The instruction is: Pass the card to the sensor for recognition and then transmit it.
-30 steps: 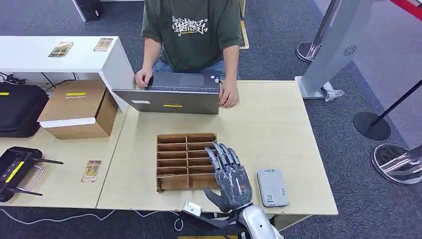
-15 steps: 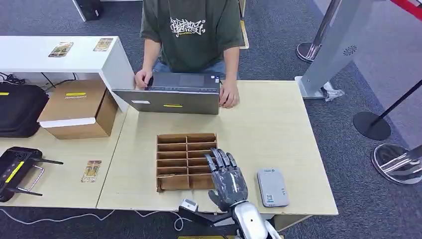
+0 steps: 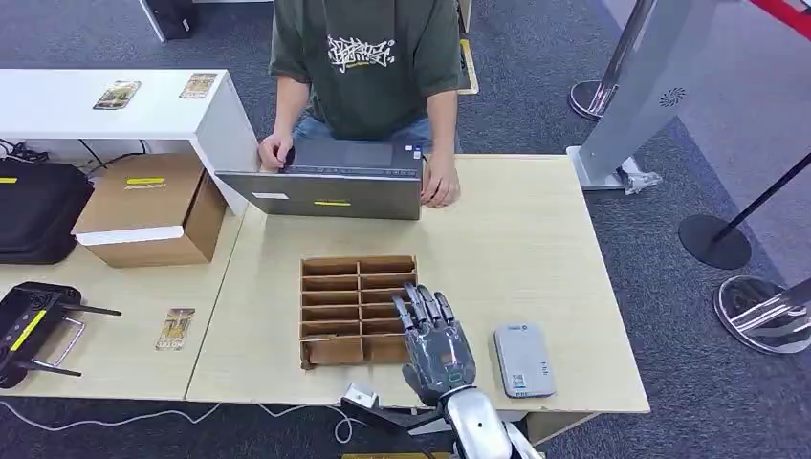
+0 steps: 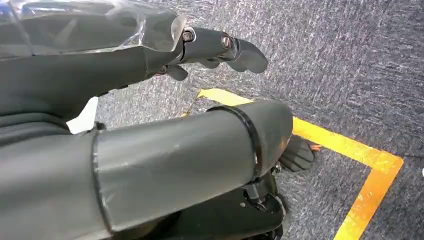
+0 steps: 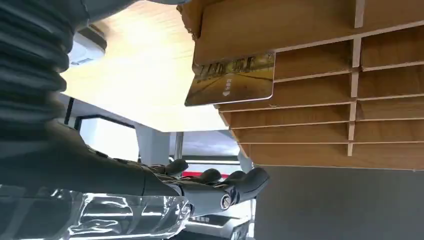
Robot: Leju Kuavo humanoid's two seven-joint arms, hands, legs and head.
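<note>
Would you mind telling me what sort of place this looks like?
Probably an office or lobby set up as a check-in desk: a person at a laptop, a card reader on the table, and barrier posts on grey carpet.

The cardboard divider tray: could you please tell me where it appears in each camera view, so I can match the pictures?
Head view: the cardboard divider tray sits mid-table near the front edge, its right side partly under the right hand.
Right wrist view: close ahead of the hand's fingers, with a card standing in one compartment.
Left wrist view: not in it.
Shared landmark: the right hand.
</note>
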